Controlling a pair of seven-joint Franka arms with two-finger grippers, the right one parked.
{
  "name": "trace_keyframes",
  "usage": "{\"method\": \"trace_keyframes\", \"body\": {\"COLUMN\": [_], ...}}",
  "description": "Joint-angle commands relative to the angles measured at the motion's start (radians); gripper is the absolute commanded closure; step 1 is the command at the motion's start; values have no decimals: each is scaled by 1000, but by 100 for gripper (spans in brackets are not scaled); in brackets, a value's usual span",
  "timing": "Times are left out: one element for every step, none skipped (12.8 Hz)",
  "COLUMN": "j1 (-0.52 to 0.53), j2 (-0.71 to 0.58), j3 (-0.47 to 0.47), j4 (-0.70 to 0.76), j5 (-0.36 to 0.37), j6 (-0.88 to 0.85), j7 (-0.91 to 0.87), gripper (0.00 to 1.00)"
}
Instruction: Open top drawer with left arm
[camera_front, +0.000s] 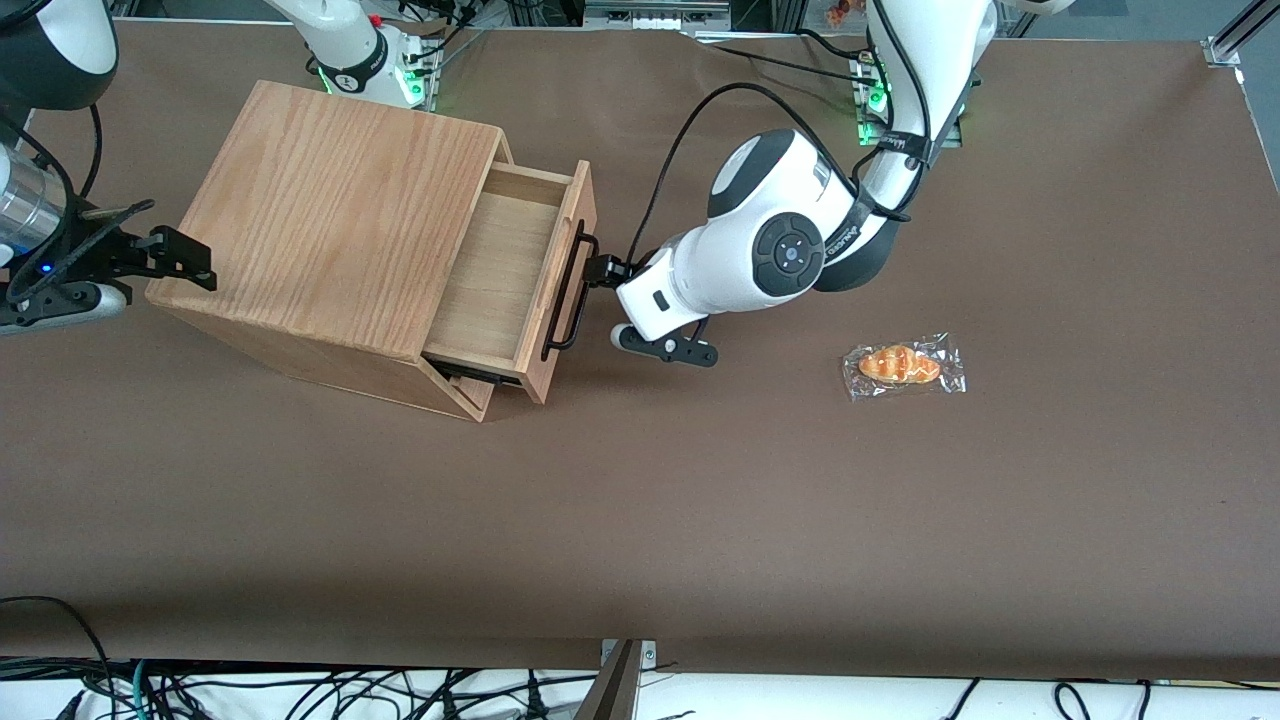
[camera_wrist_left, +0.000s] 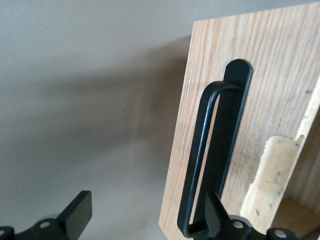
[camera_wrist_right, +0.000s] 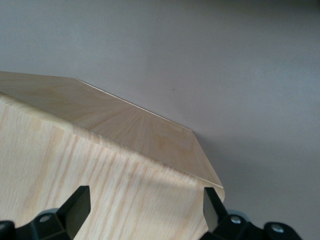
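Observation:
The top drawer (camera_front: 497, 272) stands pulled partway out of the oak-grain casing (camera_front: 330, 210), and its pale wood inside shows. Its black bar handle (camera_front: 566, 300) runs across the front panel. The left arm's gripper (camera_front: 601, 268) is in front of the drawer, at the end of the handle farther from the front camera. In the left wrist view the gripper (camera_wrist_left: 147, 214) is open wide. One finger (camera_wrist_left: 214, 214) sits at the end of the handle (camera_wrist_left: 200, 150), against the front panel (camera_wrist_left: 270, 75). The other finger (camera_wrist_left: 79, 211) hangs over the bare table.
A wrapped bread roll (camera_front: 903, 365) lies on the brown table (camera_front: 640, 520) toward the working arm's end, nearer the front camera than the arm's elbow (camera_front: 790, 255). The lower part of the casing is shut beneath the top drawer.

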Motion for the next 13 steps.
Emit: {"method": "trace_keyframes", "body": {"j1": [53,90,131,171,222,253,279,319,364,412,450,483,503], "j2": [-28,-46,-57,-58,-69,-77,-77,-75,-75,-74,-72,-69,-68], "j3": [-3,2,5,9,6,6,8,6,6,8,9,8,8], "j4": [-3,-4,-6,-6,-9,-15,-24,-29,-27,-29,-29,-29,-29], "j5": [-35,-26,-20,-8,45,122,197,260,296,305,310,354,395], "j6": [-58,-62,-99,-152,-202,-235,-245,-256,-268,-268,-270,-268,-268], "j7": [-3,0,5,8,16,32,46,77,139,201,242,288,334], "gripper": [0,0,0,0,0,0,0,0,0,0,0,0,0]}}
